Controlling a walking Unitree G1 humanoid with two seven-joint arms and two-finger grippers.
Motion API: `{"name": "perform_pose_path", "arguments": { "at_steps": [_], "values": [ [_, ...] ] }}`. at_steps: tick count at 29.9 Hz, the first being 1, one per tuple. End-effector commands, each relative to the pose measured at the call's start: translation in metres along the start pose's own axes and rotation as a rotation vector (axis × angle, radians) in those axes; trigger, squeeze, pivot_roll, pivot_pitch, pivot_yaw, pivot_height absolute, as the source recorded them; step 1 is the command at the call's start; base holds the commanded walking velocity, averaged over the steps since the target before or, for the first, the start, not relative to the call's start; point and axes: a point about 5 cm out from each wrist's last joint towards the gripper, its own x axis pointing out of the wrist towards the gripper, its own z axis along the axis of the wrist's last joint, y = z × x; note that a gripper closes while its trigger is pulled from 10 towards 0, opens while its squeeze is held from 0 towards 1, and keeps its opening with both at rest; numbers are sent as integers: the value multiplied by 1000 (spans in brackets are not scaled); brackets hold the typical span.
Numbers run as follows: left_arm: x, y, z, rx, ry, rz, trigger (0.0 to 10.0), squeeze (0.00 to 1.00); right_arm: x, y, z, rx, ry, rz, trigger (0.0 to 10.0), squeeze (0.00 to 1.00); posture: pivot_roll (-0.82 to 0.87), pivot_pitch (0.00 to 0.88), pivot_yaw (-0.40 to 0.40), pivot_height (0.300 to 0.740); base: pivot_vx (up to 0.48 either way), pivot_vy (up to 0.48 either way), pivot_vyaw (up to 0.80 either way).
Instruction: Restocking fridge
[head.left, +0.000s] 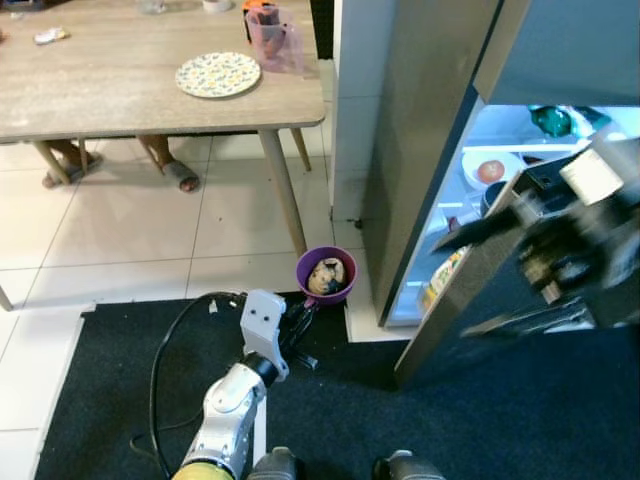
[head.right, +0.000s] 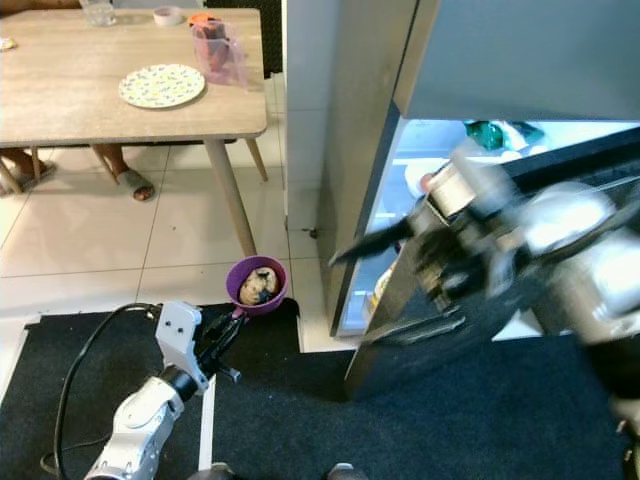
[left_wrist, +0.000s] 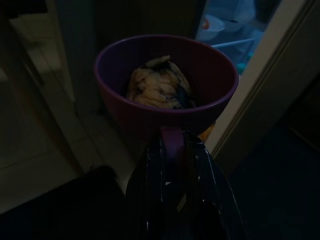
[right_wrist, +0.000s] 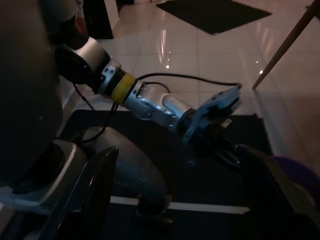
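A purple bowl (head.left: 326, 275) with a handle holds a lump of brownish food (left_wrist: 159, 89) and hangs low over the floor, just left of the open fridge (head.left: 520, 160). My left gripper (head.left: 300, 322) is shut on the bowl's handle (left_wrist: 171, 140). The fridge is lit inside, with a white plate holding something red (head.left: 490, 170) on a shelf and a green item (head.left: 550, 120) above it. My right gripper (head.right: 395, 290), blurred, stands open at the edge of the open fridge door (head.left: 455, 320); its two fingers (right_wrist: 95, 190) are spread wide with nothing between them.
A wooden table (head.left: 120, 90) stands at the back left with a patterned plate (head.left: 218, 74) and a pink jug (head.left: 274, 38). A person's sandalled feet (head.left: 180, 176) rest under it. A black mat (head.left: 110, 370) covers the floor beneath me, and a black cable (head.left: 160, 370) loops over it.
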Motion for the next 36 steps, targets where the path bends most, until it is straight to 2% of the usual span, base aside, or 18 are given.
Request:
{"name": "perform_pose_path", "arguments": {
  "at_steps": [1,4,5,6,7,8,9,10,12,19,22,23,24,26,29,30,31,36],
  "values": [
    [3,-4,1,-8,-15,-13,10000,0,10,6,-20,62,31,-16,10000,0,-25,127,-27,740,0,0,0],
    [4,-3,3,-7,-20,-10,10000,0,22,15,-69,203,86,-90,10000,0,-20,126,-25,740,0,0,0],
    [4,-3,3,-6,-22,-9,10000,0,24,18,-88,250,114,-138,8549,0,-20,126,-25,740,0,0,0],
    [4,-3,3,-6,-22,-9,10000,0,24,18,-88,250,114,-138,8549,0,-20,126,-25,740,0,0,0],
    [5,-2,4,-5,-23,-8,10000,0,25,19,-113,313,153,-221,0,0,-20,125,-24,740,0,0,0],
    [5,-2,4,-5,-23,-8,10000,0,25,19,-113,313,153,-221,0,0,-20,125,-24,740,0,0,0],
    [5,-2,4,-4,-24,-7,10000,0,23,28,-149,400,231,-340,0,0,-18,123,-21,740,0,0,0],
    [5,-2,4,-4,-24,-7,10000,0,23,28,-149,400,231,-340,0,0,-18,123,-21,740,0,0,0],
    [6,-1,5,-2,-27,-8,10000,0,19,44,-194,544,288,-533,0,0,-18,120,-20,740,0,0,0],
    [9,0,8,1,-36,-13,10000,0,14,59,-233,690,341,-788,0,0,-19,117,-18,740,0,0,0],
    [12,0,12,4,-52,-17,10000,0,8,76,-257,763,448,-964,0,0,-16,114,-15,740,0,0,0],
    [13,1,14,5,-58,-18,10000,0,5,84,-266,788,497,-1021,3804,0,-16,114,-15,740,0,0,0],
    [15,1,16,6,-67,-23,10000,0,3,95,-274,824,546,-1083,10000,0,-13,112,-14,740,0,0,0],
    [15,1,16,6,-67,-23,10000,0,3,95,-274,824,546,-1083,10000,0,-13,112,-14,740,0,0,0],
    [21,1,25,16,-96,-37,10000,0,3,135,-298,978,700,-1216,10000,0,-7,103,-9,740,0,0,-263],
    [21,1,25,16,-96,-37,10000,0,3,135,-298,978,700,-1216,10000,0,-7,103,-9,740,0,0,-788],
    [24,3,30,22,-110,-37,10000,0,13,156,-307,1076,726,-1216,10000,0,-6,98,-7,740,0,0,-788],
    [29,4,34,29,-121,-36,10000,0,21,168,-311,1112,745,-1214,10000,0,-5,88,-5,740,0,0,-788]
  ]
}}
